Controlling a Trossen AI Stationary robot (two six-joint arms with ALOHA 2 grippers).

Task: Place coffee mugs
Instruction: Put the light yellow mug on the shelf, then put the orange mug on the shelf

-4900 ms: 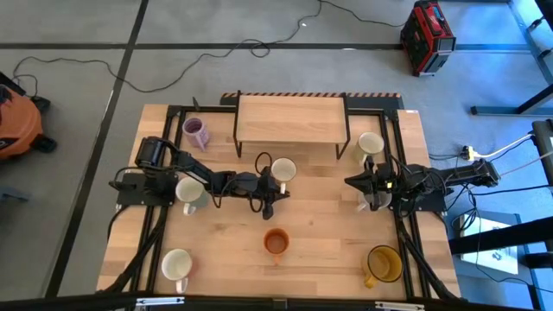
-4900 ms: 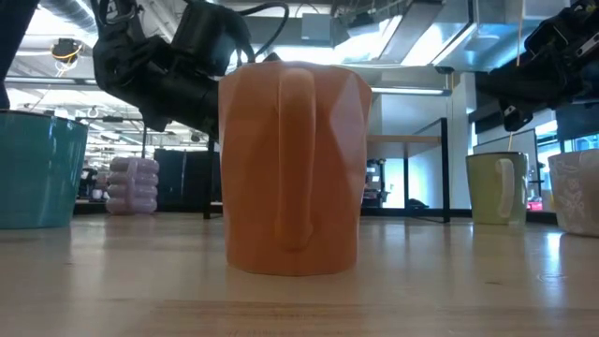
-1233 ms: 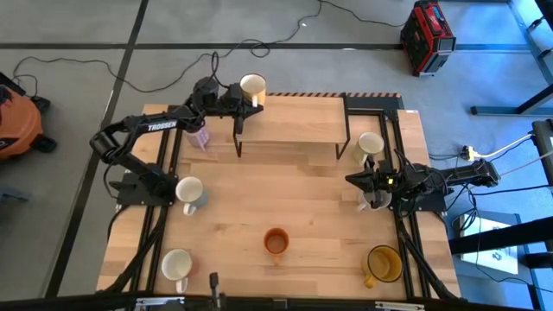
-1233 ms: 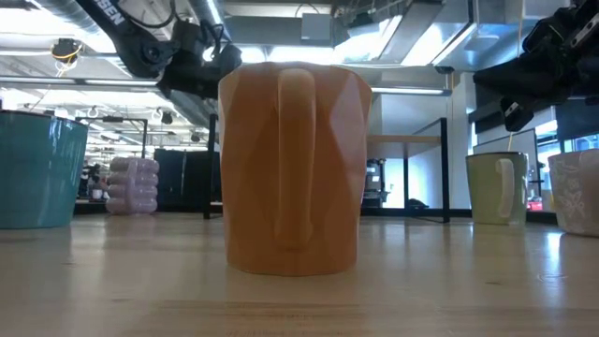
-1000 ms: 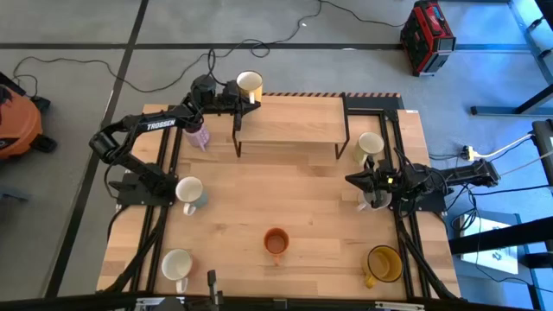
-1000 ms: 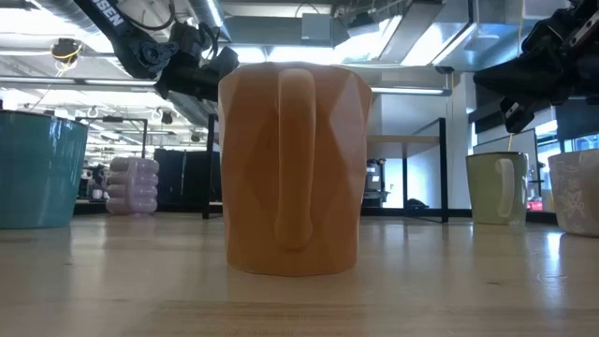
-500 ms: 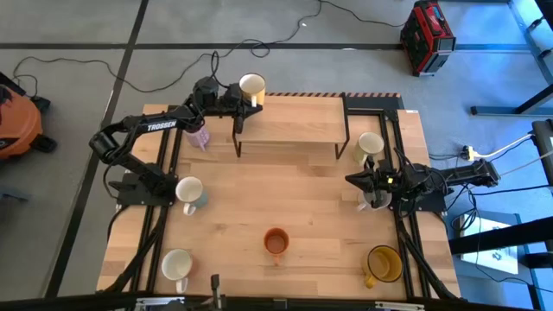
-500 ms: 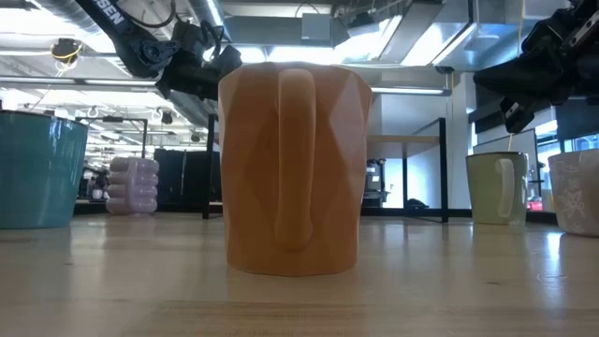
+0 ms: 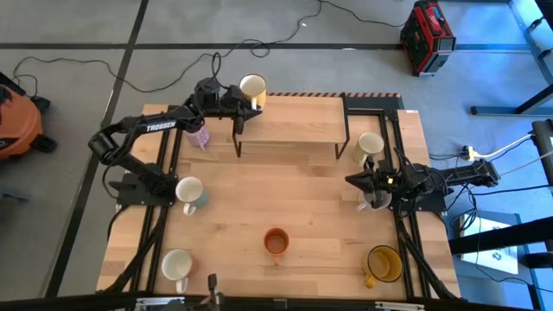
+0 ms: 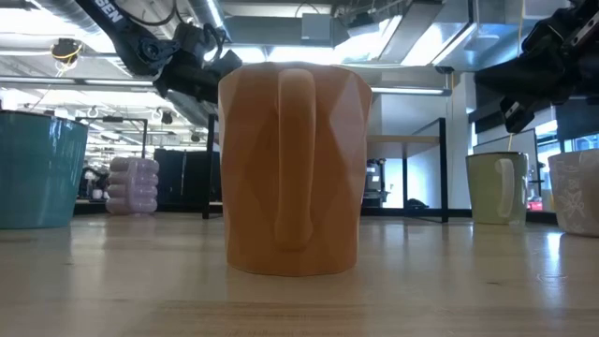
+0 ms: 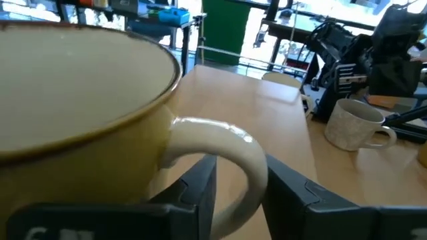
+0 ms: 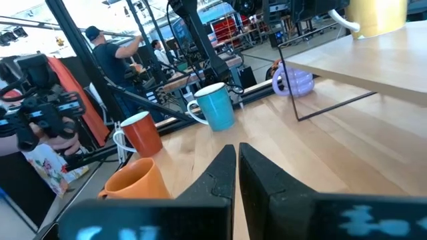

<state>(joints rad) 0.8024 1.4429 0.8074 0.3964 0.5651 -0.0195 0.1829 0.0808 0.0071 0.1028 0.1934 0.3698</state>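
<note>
Your left gripper (image 9: 244, 97) is at the far left corner of the raised wooden shelf (image 9: 294, 121), its fingers (image 11: 200, 190) set either side of the handle of a yellow mug (image 9: 252, 85).

In your left wrist view there is a gap between each finger and that handle, so the jaws look parted rather than clamped, and the mug sits on the shelf top. Your right gripper (image 9: 352, 180) waits by the table's right edge, jaws closed and empty, beside a speckled white mug (image 9: 371, 199). Around you on the table (image 9: 320, 225): a lilac mug (image 9: 197, 133) below the left arm, a mint-blue mug (image 9: 189, 192), a red mug (image 9: 177, 264), the orange mug (image 9: 276, 242), an amber-yellow mug (image 9: 384, 263) and a pale mug (image 9: 370, 145).
</note>
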